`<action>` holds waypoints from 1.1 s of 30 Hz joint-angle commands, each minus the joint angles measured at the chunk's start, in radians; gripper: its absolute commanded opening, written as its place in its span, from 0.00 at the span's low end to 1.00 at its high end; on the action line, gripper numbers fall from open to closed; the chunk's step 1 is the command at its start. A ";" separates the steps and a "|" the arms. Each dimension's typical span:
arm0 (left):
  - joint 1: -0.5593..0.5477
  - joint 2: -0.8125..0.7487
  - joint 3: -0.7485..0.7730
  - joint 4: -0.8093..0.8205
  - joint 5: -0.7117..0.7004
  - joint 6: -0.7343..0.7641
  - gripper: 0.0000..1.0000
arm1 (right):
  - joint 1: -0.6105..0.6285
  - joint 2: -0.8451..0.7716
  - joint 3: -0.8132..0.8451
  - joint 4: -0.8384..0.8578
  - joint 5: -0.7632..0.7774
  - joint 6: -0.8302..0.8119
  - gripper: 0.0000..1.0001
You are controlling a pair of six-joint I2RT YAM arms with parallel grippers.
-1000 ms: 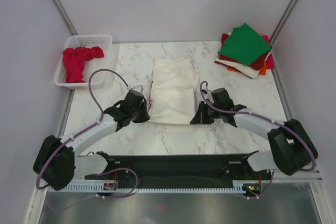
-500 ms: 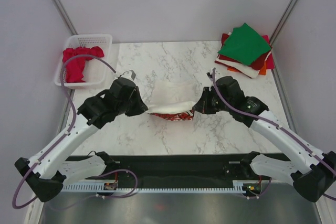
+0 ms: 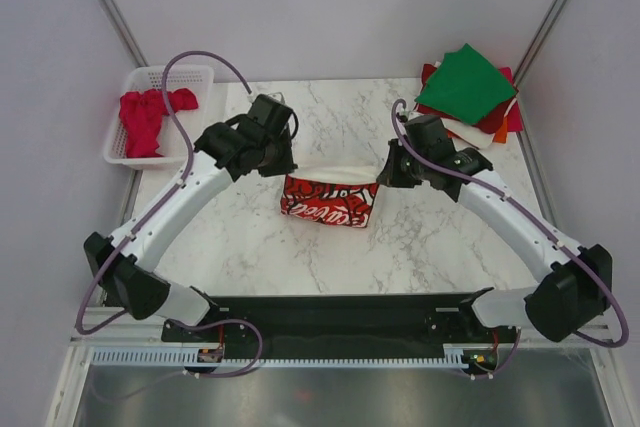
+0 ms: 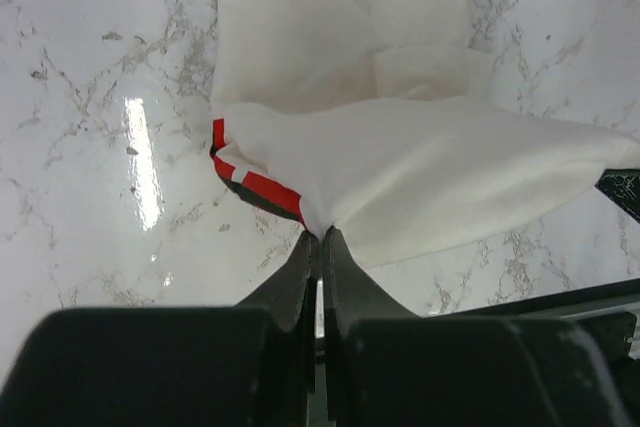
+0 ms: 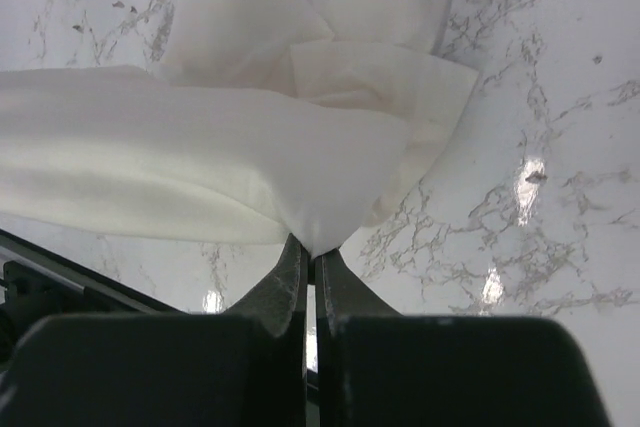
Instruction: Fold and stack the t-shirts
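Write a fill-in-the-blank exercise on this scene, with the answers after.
The left claw and right claw are each ___ on the cream-white t-shirt.
The crumpled t-shirt in the basket is ___.
The top t-shirt of the far-right stack is ___.
Missing words: shut, red, green.

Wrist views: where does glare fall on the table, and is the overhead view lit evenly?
Left wrist view: a tall glare streak on the marble table, left of the cream-white t-shirt. Right wrist view: small glare spots on the table, right of the shirt. Top external view: even light, only soft shadows.
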 commanded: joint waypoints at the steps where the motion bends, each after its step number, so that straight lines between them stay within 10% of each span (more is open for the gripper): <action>1: 0.076 0.100 0.126 -0.015 0.011 0.123 0.03 | -0.053 0.107 0.081 0.029 -0.006 -0.052 0.00; 3: 0.149 0.177 0.195 -0.012 0.071 0.144 0.05 | -0.087 0.184 0.141 0.032 -0.045 -0.058 0.01; 6: 0.261 0.401 0.318 -0.015 0.170 0.193 0.12 | -0.157 0.397 0.283 0.049 -0.063 -0.046 0.43; 7: 0.289 0.585 0.464 -0.020 0.256 0.222 0.14 | -0.179 0.522 0.336 0.049 -0.060 -0.031 0.73; 11: 0.404 1.073 1.144 -0.218 0.494 0.251 0.51 | -0.285 0.817 0.815 -0.085 -0.006 -0.005 0.89; 16: 0.432 0.880 0.893 -0.002 0.533 0.234 0.60 | -0.278 0.775 0.919 -0.120 0.009 -0.019 0.91; 24: 0.378 0.581 0.505 0.040 0.352 0.268 0.50 | -0.130 0.468 0.387 0.243 -0.250 0.029 0.83; 33: 0.283 0.366 0.006 0.292 0.338 0.174 0.37 | -0.021 0.489 0.115 0.564 -0.514 0.169 0.21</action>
